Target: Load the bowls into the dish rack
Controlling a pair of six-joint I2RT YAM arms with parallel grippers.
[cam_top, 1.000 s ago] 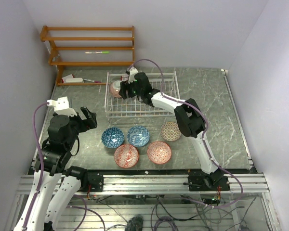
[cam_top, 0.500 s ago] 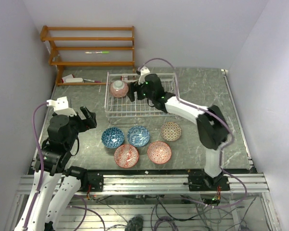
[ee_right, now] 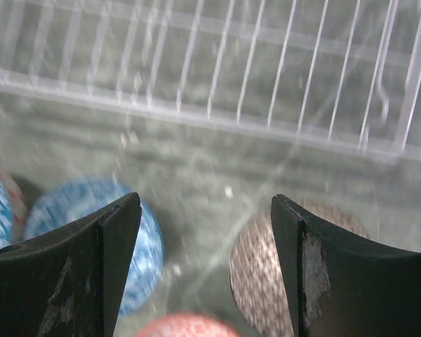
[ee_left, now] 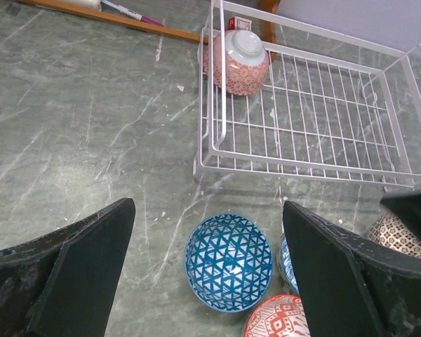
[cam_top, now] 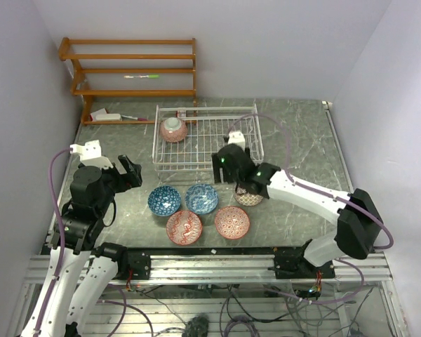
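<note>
Just below the parted right jaws lies the tan bowl.

Dish rack holds one pinkish bowl, inverted, far-left corner. Five bowls upright near its front: two blue, two red, one tan.

White links, black joints, purple cables; black wedge-fingered left pincer, right pincer.
</note>
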